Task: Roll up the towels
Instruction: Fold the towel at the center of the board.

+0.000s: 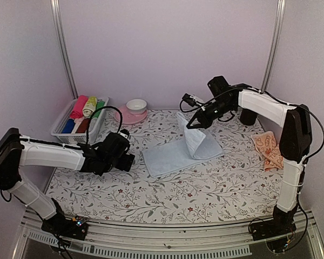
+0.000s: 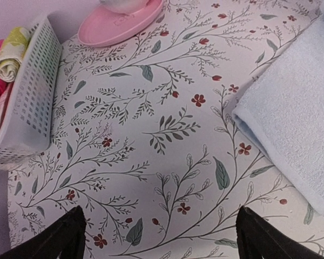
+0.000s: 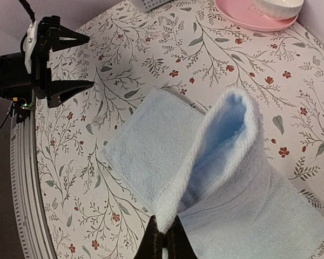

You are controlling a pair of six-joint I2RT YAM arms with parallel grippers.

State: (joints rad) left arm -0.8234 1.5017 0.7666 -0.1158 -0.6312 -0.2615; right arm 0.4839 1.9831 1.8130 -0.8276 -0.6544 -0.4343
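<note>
At the right pincer, I see black fingers clenched on the fluffy hem of the blue towel, holding one end up in a soft arch over the flat half. The terry rectangle lies mid-bench on the floral print. My left pincer hangs released just beside its left edge, not touching. The peach towel sits crumpled at the right edge. A white mesh basket of rolled cloths stands far left.

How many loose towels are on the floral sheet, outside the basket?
2. The plain pale blue towel lies centrally, one end pinched up by the right gripper; the peach-orange printed towel lies at the far right.
</note>
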